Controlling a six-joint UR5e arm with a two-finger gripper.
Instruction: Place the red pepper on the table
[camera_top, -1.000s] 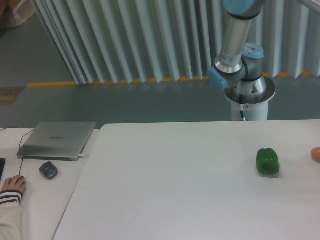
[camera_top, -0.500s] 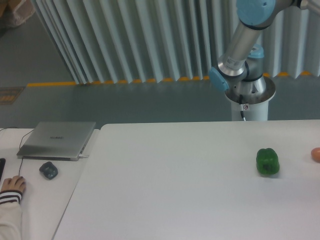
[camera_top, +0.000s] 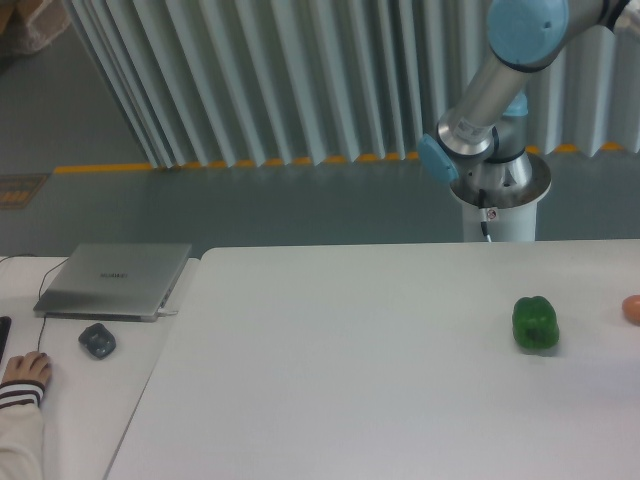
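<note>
Far left, a person's hand (camera_top: 25, 370) rests on the narrow side desk (camera_top: 85, 400), near a dark mouse (camera_top: 97, 341) and a shut grey laptop (camera_top: 114, 280). Right of that is the big white desk (camera_top: 350, 360), bare over most of its left and middle. Toward the right sits a green pepper (camera_top: 535, 324), upright-ish, and at the far right edge a small orange-pink thing (camera_top: 632, 309), cut off by the frame. Behind the desk, the robot base (camera_top: 497, 195) w/ the arm (camera_top: 490, 90) leaning up and out of shot at top right.

Robot's hand isn't in view, so can't tell if its fingers are apart, together or clamped on anything. Red pepper not visible anywhere either; likely off-frame, maybe w/ the arm, but that's a guess.

Risks: arm comes in from the right, so it could clip the green pepper or the orange-pink thing; a high release could let the pepper roll.

Pepper's pointing and long axis: can't say, not in view
</note>
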